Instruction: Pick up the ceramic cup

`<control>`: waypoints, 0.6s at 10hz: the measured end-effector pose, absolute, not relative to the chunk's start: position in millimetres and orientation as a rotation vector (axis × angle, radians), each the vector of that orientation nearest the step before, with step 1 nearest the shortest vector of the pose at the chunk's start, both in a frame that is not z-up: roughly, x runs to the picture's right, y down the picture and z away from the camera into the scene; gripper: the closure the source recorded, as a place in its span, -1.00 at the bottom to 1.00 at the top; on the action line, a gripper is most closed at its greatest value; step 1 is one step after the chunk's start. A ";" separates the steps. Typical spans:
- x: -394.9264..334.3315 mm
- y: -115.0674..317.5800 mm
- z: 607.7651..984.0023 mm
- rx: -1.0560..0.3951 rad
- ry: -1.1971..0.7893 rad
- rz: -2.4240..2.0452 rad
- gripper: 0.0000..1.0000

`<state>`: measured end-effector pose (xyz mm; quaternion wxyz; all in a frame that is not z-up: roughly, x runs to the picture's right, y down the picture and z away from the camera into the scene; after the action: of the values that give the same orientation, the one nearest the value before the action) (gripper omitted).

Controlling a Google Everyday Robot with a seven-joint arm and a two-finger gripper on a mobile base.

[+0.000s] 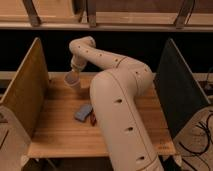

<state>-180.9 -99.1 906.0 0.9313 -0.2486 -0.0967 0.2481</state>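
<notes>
The ceramic cup [71, 80] is a small pale cup with a round rim. It is at the back left of the wooden table [57, 135], and its rim tips toward the camera. My gripper [75, 72] reaches down from the cream arm onto the cup's far side and is shut on it. The cup is held well above the tabletop. The arm's wrist hides most of the fingers.
A blue-grey flat object [83, 112] lies mid-table, with a red-orange thing [93, 118] beside it, partly hidden by my arm. A wooden side panel [25, 92] stands on the left and a dark panel [177, 85] on the right. Cables [202, 135] lie at the far right.
</notes>
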 end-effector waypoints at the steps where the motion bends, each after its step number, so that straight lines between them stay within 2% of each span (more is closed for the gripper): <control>1: -182.5 -95.8 898.4 -0.519 -0.193 0.510 1.00; 6: -201.2 -40.0 870.7 -0.677 -0.168 0.495 1.00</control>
<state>-201.2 -40.0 870.7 0.9100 -0.3282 -0.0817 0.2400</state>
